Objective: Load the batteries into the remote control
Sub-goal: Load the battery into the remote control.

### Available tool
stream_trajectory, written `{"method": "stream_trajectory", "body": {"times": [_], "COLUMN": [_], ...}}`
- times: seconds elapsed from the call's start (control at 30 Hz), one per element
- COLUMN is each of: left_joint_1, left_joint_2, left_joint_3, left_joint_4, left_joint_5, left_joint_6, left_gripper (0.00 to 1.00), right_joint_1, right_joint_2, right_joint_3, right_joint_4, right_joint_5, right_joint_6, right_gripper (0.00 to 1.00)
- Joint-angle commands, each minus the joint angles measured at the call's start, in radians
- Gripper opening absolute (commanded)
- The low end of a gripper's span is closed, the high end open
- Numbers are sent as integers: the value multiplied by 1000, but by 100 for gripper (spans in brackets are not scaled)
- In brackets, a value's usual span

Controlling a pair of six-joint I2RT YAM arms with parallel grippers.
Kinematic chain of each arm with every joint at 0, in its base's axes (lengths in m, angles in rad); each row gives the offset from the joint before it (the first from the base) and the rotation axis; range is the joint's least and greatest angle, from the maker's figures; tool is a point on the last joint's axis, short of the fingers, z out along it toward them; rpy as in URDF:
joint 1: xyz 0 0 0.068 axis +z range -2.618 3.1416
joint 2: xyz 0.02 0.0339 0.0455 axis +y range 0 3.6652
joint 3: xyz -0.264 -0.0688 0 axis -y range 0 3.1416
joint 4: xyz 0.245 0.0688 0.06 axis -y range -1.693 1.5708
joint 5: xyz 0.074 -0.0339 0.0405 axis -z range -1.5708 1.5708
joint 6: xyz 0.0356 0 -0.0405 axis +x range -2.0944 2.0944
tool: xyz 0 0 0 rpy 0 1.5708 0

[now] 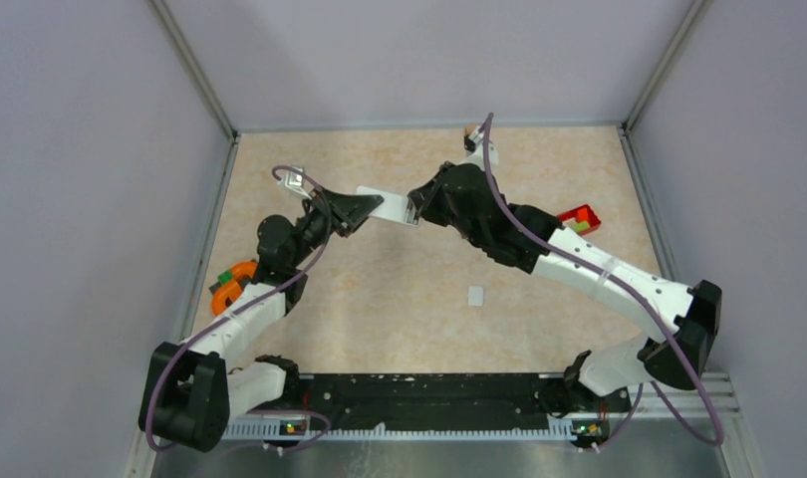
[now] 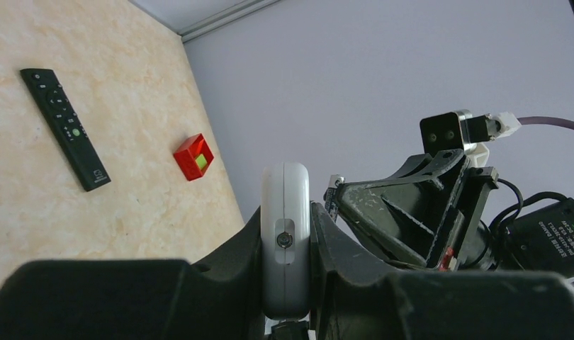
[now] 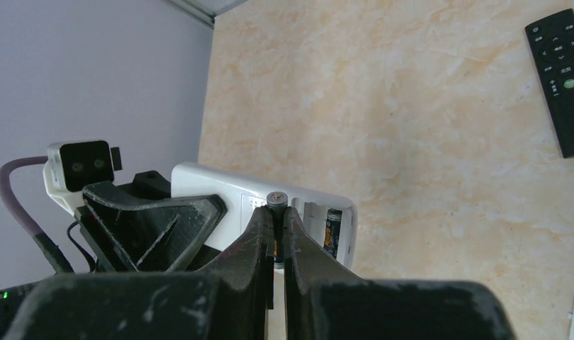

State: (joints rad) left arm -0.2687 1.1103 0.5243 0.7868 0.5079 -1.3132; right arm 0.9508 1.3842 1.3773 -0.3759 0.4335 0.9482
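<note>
My left gripper is shut on one end of a white remote control, holding it above the table. In the left wrist view the remote stands edge-on between the fingers. My right gripper is shut on a dark battery at the remote's open battery compartment. A second dark battery lies inside that compartment. From above, the right gripper meets the remote's free end.
A black remote lies flat on the table, also visible as the black remote. A small red tray sits at the right. A small white cover lies mid-table. An orange object sits by the left arm.
</note>
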Motion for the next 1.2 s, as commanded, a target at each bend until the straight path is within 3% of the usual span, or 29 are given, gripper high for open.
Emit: {"method": "stream_trajectory", "body": {"times": [0.0,0.57,1.17], "left_joint_1": [3,3,4], "left_joint_2": [-23,0,20], "left_joint_3": [-8,-11,-11], "left_joint_4": [108,176,205], "left_joint_5": [-5,-14,-25], "left_joint_6": [-47,-138,-153], "left_gripper": [0,0,0], "right_joint_1": [44,92,113], "right_joint_2": [21,63,33], "right_joint_3": [92,135,170], "right_joint_4": [-51,-122,-159], "right_joint_5": [124,205,219], "right_joint_6": [-61,-83,-75], "right_gripper": [0,1,27]}}
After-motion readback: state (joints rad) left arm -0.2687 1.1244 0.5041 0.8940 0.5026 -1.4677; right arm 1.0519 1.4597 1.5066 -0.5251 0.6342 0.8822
